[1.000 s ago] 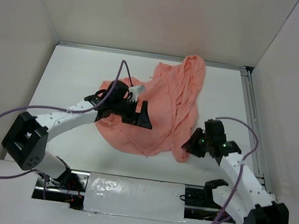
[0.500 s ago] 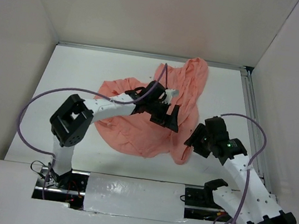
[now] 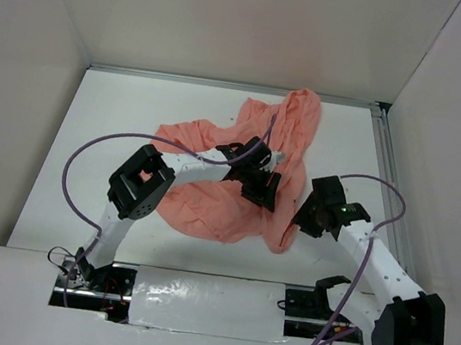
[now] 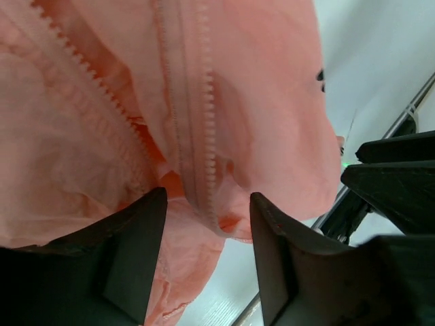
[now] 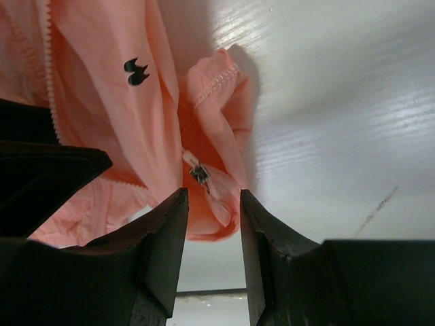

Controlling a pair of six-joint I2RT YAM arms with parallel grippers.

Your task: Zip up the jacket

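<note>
Jacket [image 3: 199, 209] lies crumpled; left gripper [image 4: 207, 204] and right gripper [image 5: 212, 197] both spread apart over its zipper.

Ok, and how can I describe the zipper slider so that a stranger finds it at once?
Find the salmon-pink jacket heaped on the white table, then its near corner at the right gripper. In the right wrist view, the zipper slider sits on the folded hem there. It is the only small dark metallic piece; the black logo nearby is flat print.
</note>
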